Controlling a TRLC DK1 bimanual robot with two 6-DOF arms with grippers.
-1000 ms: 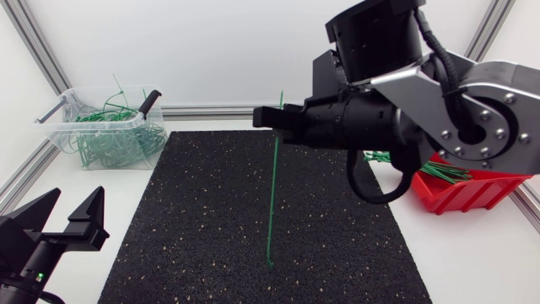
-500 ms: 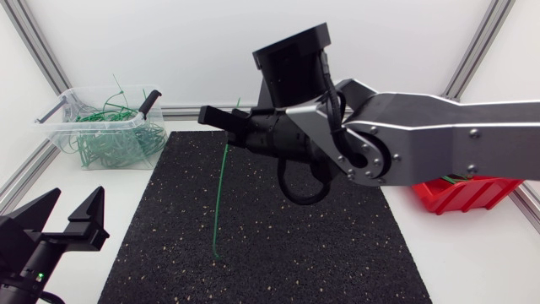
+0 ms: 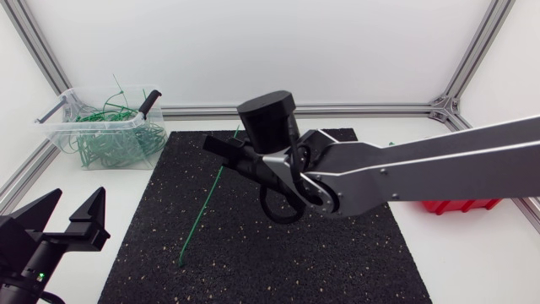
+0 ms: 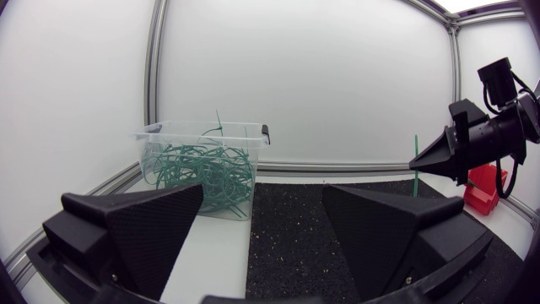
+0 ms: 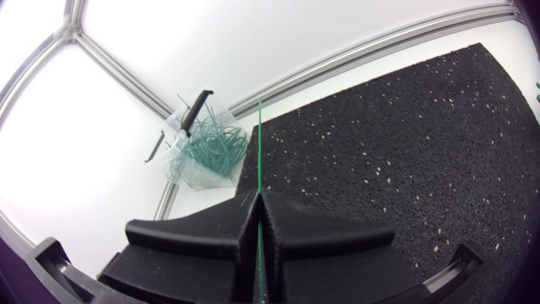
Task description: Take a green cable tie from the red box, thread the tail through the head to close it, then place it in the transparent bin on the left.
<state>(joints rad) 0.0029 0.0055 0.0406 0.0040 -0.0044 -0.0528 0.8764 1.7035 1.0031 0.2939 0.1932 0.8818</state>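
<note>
My right gripper (image 3: pixel 216 144) is over the far left part of the black mat, shut on a straight green cable tie (image 3: pixel 201 214). The tie slants down from the fingers, its low end near the mat. In the right wrist view the tie (image 5: pixel 259 139) pokes out ahead of the pressed-together fingertips (image 5: pixel 257 205). My left gripper (image 3: pixel 69 216) stands open at the near left corner, nothing between its fingers (image 4: pixel 160 226). From there I see the right gripper (image 4: pixel 440 155) and the tie (image 4: pixel 416 165) ahead. The red box (image 3: pixel 460 205) is mostly hidden behind the right arm.
The transparent bin (image 3: pixel 105 127) at the far left corner holds several closed green ties, with black handles folded out; it also shows in the left wrist view (image 4: pixel 202 165) and right wrist view (image 5: pixel 202 148). The black mat (image 3: pixel 337 253) covers the table's middle.
My right arm has swung left across the mat with the tie in its grip. The tie, which hung straight down, now slants with its low end trailing left. The left arm stayed still.
</note>
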